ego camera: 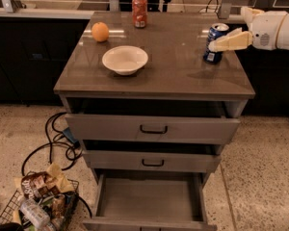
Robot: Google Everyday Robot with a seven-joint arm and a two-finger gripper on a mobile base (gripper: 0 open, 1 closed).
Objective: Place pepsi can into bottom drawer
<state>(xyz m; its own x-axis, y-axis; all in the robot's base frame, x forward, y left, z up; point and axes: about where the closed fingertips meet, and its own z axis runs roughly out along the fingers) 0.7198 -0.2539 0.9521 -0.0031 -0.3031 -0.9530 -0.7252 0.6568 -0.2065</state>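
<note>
— Where is the pepsi can (213,56)?

— On top of the cabinet (154,83), near its right edge and about midway between front and back. It stands about upright, silver top up.

— And the gripper (215,42)?

— It reaches in from beyond the cabinet's right side, at the height of the can. One pale finger (231,41) reaches across in front of the can. The other is above and to the right of the can. The claw is open, not clamped on the can.

— The bottom drawer (149,196)?

— It is the lowest in the cabinet's front and is pulled well out. Its plain grey floor lies open to view. Above it, the middle drawer (153,162) and the top drawer (153,129) each carry a black handle. Each has a dark gap over its front panel.

— What else is on the cabinet?

— A white bowl (125,59) sits left of the top's centre. An orange (100,32) lies toward the back left corner. A red-orange can (139,11) stands at the back edge, about midway along. All three are well apart from the pepsi can.

— And on the floor?

— A wire basket (38,203) of wrappers and bottles is at the cabinet's lower left. Black cables (58,138) loop between it and the cabinet.
</note>
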